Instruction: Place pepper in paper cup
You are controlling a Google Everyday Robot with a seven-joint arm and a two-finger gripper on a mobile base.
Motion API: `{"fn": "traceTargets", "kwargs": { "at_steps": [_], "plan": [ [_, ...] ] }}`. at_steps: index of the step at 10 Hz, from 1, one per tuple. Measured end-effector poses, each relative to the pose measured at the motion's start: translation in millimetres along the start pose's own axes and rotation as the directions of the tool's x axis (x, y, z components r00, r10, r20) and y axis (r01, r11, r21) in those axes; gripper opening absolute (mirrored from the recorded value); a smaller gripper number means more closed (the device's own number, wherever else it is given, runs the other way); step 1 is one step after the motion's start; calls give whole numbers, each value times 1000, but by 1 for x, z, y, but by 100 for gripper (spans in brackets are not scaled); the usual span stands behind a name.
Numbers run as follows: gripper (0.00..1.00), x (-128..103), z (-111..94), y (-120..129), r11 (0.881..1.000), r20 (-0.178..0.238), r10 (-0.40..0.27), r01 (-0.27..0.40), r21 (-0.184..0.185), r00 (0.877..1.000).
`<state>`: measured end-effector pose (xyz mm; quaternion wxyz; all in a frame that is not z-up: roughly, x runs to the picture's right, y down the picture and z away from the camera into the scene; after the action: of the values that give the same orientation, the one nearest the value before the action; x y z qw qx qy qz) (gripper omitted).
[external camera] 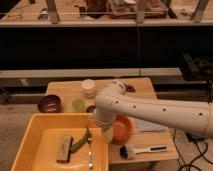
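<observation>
The green pepper [80,141] lies curved in the yellow tray [35,135], between a brown block [64,148] and a fork [90,152]. The white paper cup [89,88] stands upright at the back of the wooden table, apart from the tray. My white arm reaches in from the right. My gripper [106,132] hangs at the tray's right rim, just right of the pepper and mostly hidden behind the arm's wrist. I see nothing held in it.
A maroon bowl [49,104], a small translucent green cup [78,105] and a tiny dark cup [91,108] stand behind the tray. An orange bowl [123,128], a white sheet [148,125] and a brush [142,149] lie to the right. A shelf edge runs behind the table.
</observation>
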<state>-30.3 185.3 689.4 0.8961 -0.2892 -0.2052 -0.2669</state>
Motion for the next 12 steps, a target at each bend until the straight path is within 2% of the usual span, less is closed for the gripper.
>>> {"fn": "traceTargets", "kwargs": {
  "at_steps": [2, 4, 5, 7, 9, 11, 12],
  "plan": [
    [80, -7, -5, -7, 1000, 11, -14, 14, -25, 1000],
    [80, -28, -10, -25, 998, 22, -37, 38, -50, 999],
    [80, -41, -9, -33, 996, 35, -50, 52, -66, 998],
    [80, -51, 3, -31, 996, 68, -42, 47, -75, 997],
    [80, -55, 28, -23, 999, 88, -25, 28, -30, 996],
    [80, -56, 52, -20, 1000, 89, -21, 20, 13, 996],
    [80, -58, 56, -22, 1000, 86, -23, 21, 16, 996]
  ]
}}
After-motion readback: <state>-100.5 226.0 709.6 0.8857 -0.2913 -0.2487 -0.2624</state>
